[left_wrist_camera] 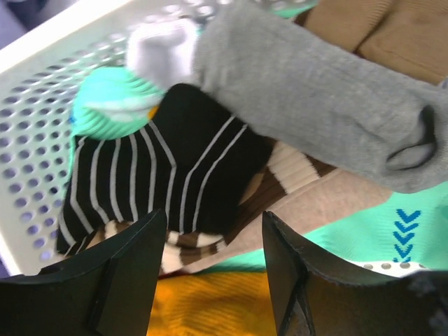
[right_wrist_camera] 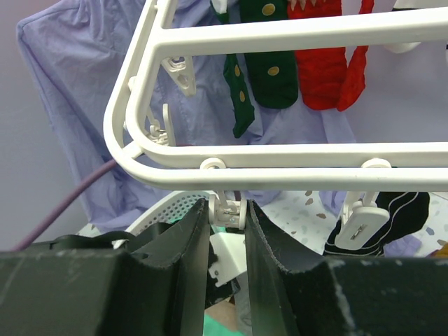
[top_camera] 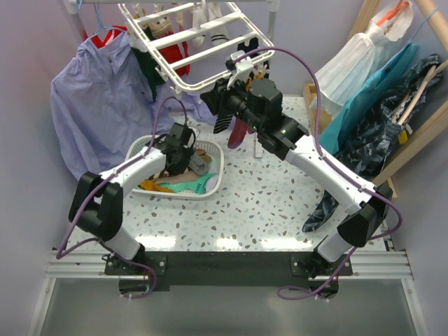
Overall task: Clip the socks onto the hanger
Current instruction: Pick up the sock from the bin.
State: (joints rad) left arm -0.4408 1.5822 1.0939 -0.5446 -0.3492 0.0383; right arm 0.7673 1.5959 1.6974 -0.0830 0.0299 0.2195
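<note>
Speckled table (top_camera: 266,210): white perforated basket (left_wrist_camera: 42,112) set at its near left. Left gripper (left_wrist_camera: 213,238): positioned over the basket, jaws parted, nothing held between them. Loose socks heaped in the basket beneath it: black-white striped sock (left_wrist_camera: 168,161) directly below the jaws; grey sock (left_wrist_camera: 315,98) laid across the top to the right; teal sock (left_wrist_camera: 105,105) against the left wall; brown-cream striped sock (left_wrist_camera: 280,175), orange sock (left_wrist_camera: 203,308) and tan sock (left_wrist_camera: 371,35) partly covered. Right gripper (right_wrist_camera: 227,205): raised farther back, fingers closed on a white clip (right_wrist_camera: 227,213) dangling from the near bar of the hanger (right_wrist_camera: 280,157). Hung on the hanger: a second striped sock (right_wrist_camera: 392,217) on the neighbouring clip to the right; green dotted sock (right_wrist_camera: 269,70) and red sock (right_wrist_camera: 322,70) farther back. Lavender shirt (top_camera: 98,105): hung at far left.
</note>
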